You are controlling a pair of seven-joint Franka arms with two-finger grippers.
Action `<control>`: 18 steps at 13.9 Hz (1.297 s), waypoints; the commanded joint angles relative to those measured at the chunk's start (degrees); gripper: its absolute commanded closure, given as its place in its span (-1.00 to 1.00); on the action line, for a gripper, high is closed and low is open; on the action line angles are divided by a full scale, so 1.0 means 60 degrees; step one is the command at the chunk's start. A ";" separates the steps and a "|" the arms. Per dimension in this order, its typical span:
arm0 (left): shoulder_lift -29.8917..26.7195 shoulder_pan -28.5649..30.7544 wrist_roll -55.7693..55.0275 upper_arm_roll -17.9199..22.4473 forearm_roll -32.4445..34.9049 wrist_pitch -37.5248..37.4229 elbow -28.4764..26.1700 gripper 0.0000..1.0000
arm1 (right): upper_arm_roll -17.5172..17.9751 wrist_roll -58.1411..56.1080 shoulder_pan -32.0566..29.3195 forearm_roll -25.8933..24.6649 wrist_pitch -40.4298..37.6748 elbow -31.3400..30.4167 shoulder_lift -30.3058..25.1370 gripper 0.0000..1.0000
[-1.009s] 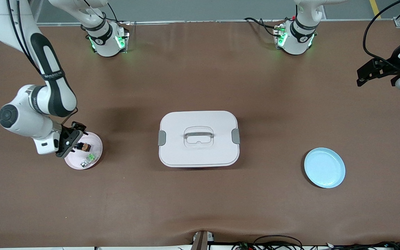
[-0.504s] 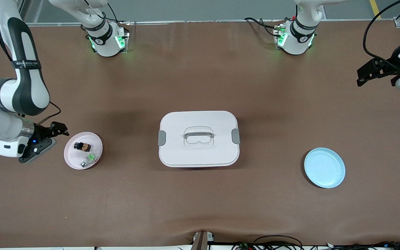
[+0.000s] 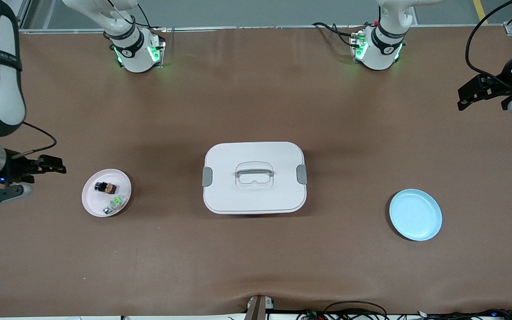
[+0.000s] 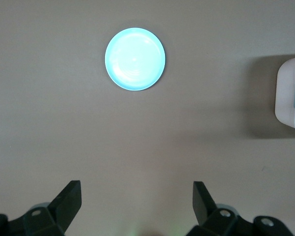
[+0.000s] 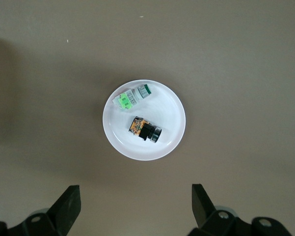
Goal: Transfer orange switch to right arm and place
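Brown table; grey floor

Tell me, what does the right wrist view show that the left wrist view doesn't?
Only the right wrist view shows the pink plate holding the orange switch and a green-and-silver component, with the right hand open above.

Only the left wrist view shows the blue plate, empty, an edge of the white lidded box, and the open left hand.

Both show the brown table.

Even overhead light, soft shadow beside the white box, glare whitening the blue plate.
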 commanded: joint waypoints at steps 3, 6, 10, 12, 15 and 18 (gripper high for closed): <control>-0.0057 0.0030 -0.0051 -0.0008 -0.0080 -0.0160 0.0115 -1.00 | 0.0102 0.0786 0.0119 -0.0974 -0.0785 0.1300 0.0029 -1.00; -0.0056 0.0030 -0.0051 -0.0022 -0.0095 -0.0160 0.0116 -1.00 | 0.0146 0.0756 0.0077 -0.0772 -0.1047 0.1900 0.0029 -1.00; -0.0071 0.0030 -0.0051 -0.0037 -0.0095 -0.0160 0.0116 -1.00 | 0.0117 0.0727 0.0033 -0.0567 -0.1605 0.2121 0.0000 -1.00; -0.0071 0.0030 -0.0051 -0.0052 -0.0095 -0.0160 0.0116 -1.00 | 0.0102 0.0756 0.0062 -0.0610 -0.1605 0.2266 0.0000 -1.00; -0.0071 0.0016 -0.0051 -0.0066 -0.0095 -0.0160 0.0116 -1.00 | 0.0073 0.0771 -0.0026 -0.0537 -0.1605 0.2385 -0.0014 -1.00; -0.0071 0.0030 -0.0036 -0.0066 -0.0095 -0.0160 0.0116 -1.00 | 0.0058 0.0771 -0.0026 -0.0507 -0.1751 0.2400 -0.0015 -1.00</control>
